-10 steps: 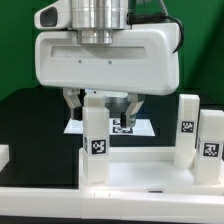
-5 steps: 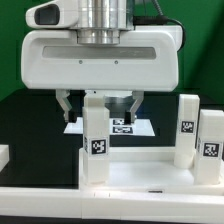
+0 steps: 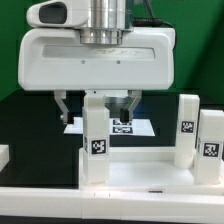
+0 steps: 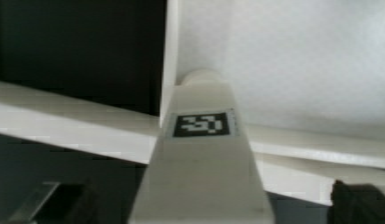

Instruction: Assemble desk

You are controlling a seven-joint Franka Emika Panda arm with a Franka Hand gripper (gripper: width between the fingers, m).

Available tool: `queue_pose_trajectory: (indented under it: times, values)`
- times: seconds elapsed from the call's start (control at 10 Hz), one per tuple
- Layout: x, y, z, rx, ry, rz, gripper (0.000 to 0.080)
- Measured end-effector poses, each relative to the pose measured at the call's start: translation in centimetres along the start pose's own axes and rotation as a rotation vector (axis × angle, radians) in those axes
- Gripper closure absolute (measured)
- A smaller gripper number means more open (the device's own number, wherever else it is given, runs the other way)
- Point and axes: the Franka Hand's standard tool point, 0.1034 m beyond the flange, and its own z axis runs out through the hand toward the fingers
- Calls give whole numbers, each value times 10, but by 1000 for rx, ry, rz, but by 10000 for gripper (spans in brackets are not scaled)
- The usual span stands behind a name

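Note:
The white desk panel [image 3: 140,168] lies at the front of the table. One white tagged leg [image 3: 95,135] stands upright in the panel's corner on the exterior view's left. My gripper [image 3: 98,108] hangs straight over it, with one dark finger on each side of the leg's top and a gap to each, so it is open. In the wrist view the leg [image 4: 203,150] rises between the fingers [image 4: 59,200], clear of both, with the panel's rim [image 4: 82,112] behind it. Two more tagged legs [image 3: 187,125] [image 3: 211,140] stand at the panel's side on the exterior view's right.
The marker board [image 3: 140,127] lies on the black table behind the panel, partly hidden by the leg and my fingers. A small white piece [image 3: 3,155] shows at the edge on the exterior view's left. A green wall is behind.
My hand has shifted slightly toward the exterior view's left, and the fingers are still open as wide as before. The leg has stayed upright in its corner.

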Motion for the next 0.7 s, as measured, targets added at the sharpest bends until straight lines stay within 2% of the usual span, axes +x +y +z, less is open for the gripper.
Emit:
queue_pose_trajectory:
  times: [0.1, 0.2, 0.3, 0.4, 0.5, 0.7]
  values:
    - [0, 0, 0, 0, 0, 2, 198]
    - [0, 0, 0, 0, 0, 3, 198]
    - [0, 0, 0, 0, 0, 4, 373]
    - [0, 0, 0, 0, 0, 24, 373]
    - [0, 0, 0, 0, 0, 23, 511]
    - [0, 0, 0, 1, 0, 102, 511]
